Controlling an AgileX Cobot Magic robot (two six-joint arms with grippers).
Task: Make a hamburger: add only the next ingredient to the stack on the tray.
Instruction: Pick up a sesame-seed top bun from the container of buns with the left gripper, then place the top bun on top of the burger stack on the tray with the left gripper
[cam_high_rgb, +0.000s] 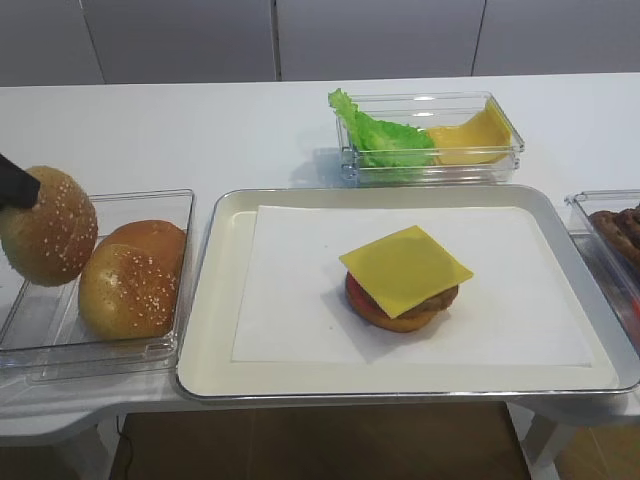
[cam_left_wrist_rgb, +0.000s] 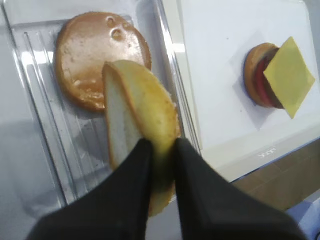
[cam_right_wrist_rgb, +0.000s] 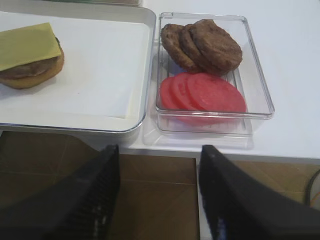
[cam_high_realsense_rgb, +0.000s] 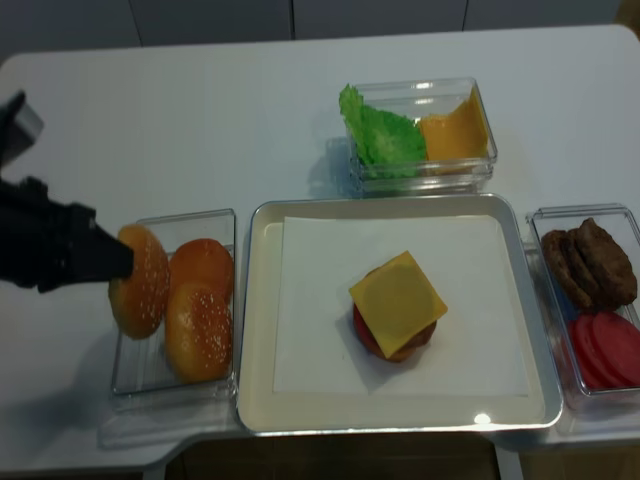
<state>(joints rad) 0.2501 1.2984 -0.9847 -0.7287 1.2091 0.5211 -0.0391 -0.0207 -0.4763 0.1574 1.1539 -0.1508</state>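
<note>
**Lifting sesame bun top: carry-over to tray pending**

Holding, nearest in the left wrist view: left gripper (cam_left_wrist_rgb: 159, 150), jaws pinched shut on the rim of the sesame bun top (cam_left_wrist_rgb: 142, 125), bun tilted on edge, pale cut face turned left. Raised clear of the clear bun bin (cam_high_rgb: 40, 330) at the left of the table; seeded dome facing right in the high view. Remaining in that bin: second sesame bun top (cam_high_rgb: 130, 285) and, behind it, a smooth seedless bun (cam_high_realsense_rgb: 200, 265).

Parked low at the front right edge: right gripper (cam_right_wrist_rgb: 157, 200), jaws standing apart, nothing between them.

Middle ground: cream tray (cam_high_rgb: 215, 340) with metal rim and white paper liner (cam_high_rgb: 300, 300). On the liner, near the centre: stack (cam_high_rgb: 405, 285) of bun base, tomato slice, patty, and square cheese slice (cam_high_rgb: 405, 265) on top, corners overhanging. Well apart from the held bun.

Right of tray: bin with brown patties (cam_right_wrist_rgb: 202, 45) and tomato slices (cam_right_wrist_rgb: 202, 92).

Far side: bin holding lettuce (cam_high_rgb: 385, 135) and cheese slices (cam_high_rgb: 470, 135).

Step judged in hand: pick completed, transfer not yet begun. Next move calling for: travel rightward over the tray rim, rotation of the bun to level with dome up, centring over the cheese, gentle lowering before release. Risk judged: edge grip letting the bun land tilted or nudge the cheese askew.
</note>
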